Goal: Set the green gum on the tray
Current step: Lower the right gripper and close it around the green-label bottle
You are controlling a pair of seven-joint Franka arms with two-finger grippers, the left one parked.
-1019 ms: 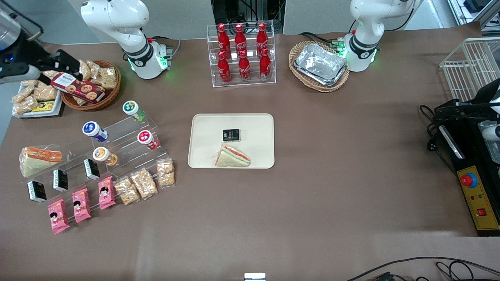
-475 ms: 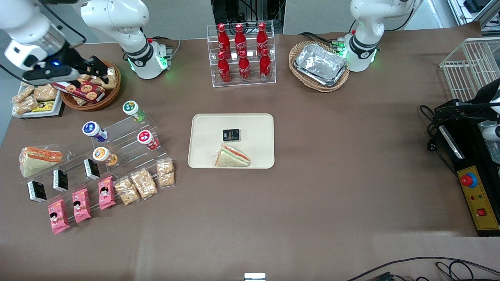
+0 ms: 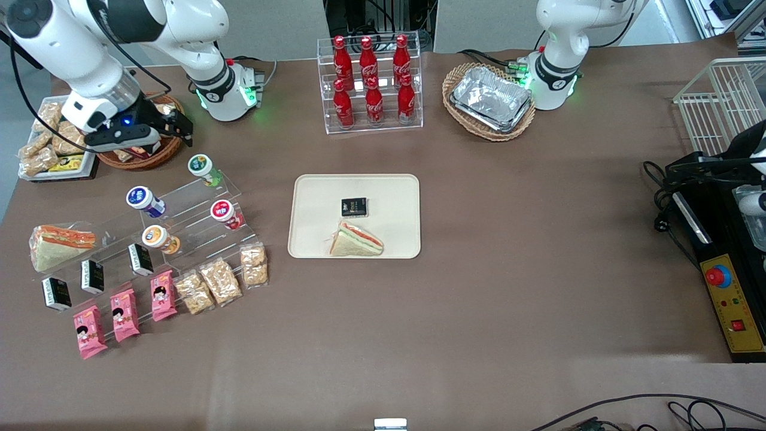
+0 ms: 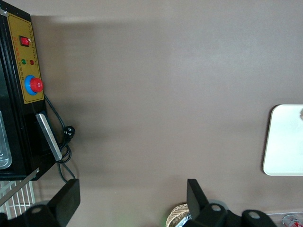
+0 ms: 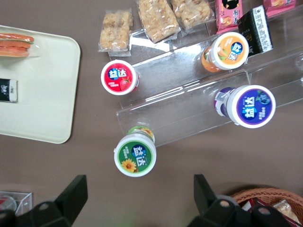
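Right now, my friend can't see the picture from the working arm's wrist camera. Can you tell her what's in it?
The open gripper hangs above the green gum, which stands on a clear stepped stand with red-lidded, orange-lidded and blue-lidded bottles. Beside the stand lies the tray, holding a sandwich and a small black packet.

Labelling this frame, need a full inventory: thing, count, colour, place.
green gum: 1, green, top step of clear stand
other gums: 3, blue, red, orange, lower steps
tray: 1, cream, table centre
sandwich: 1, on tray
black pack: 1, on tray
cola bottles: 6, red, clear rack
foil tray: 1, silver, in wicker basket
pink packs: 3, nearest front camera
gripper: 1, black fingers open, above table beside green gum, nothing held
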